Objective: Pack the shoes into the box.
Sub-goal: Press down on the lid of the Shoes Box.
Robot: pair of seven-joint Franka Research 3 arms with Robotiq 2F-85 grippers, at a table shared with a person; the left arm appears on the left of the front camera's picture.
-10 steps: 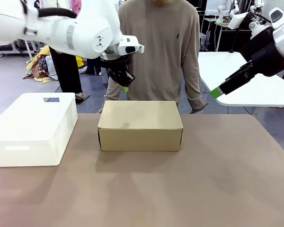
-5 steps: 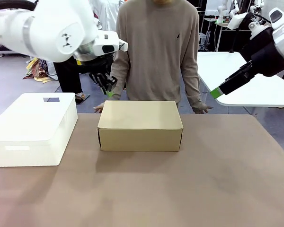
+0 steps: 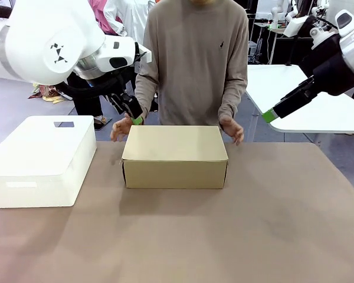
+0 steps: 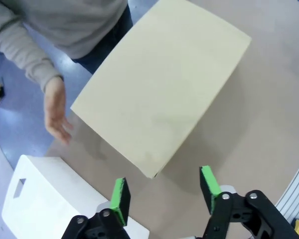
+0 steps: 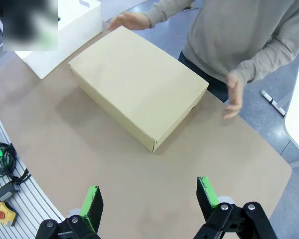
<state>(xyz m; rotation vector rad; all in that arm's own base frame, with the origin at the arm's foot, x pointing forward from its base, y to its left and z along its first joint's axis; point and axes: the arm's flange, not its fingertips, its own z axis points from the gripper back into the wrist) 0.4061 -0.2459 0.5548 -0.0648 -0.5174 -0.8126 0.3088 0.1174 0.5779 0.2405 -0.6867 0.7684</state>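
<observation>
So the box (image 3: 174, 155) is sitting shut in the middle of the table (image 3: 253, 236), long side facing the camera. Plain tan cardboard, lid flat down, no print or tape I can spot. A white bin (image 3: 41, 160) with a handle slot sits well to its left, not touching.

The person across the table has a hand (image 3: 121, 128) near the box's far left corner and the other hand (image 3: 232, 128) near the far right corner. Both are just beside the box; can't tell if either is actually touching.

Left gripper (image 3: 131, 112) hangs above the box's back left corner, close to that hand. From its wrist cam the left gripper (image 4: 164, 191) has its green pads spread apart with nothing between them.

Right gripper (image 3: 269, 115) is up off to the right, well clear of the box. Its wrist cam shows the gripper (image 5: 152, 201) wide open and empty too.
</observation>
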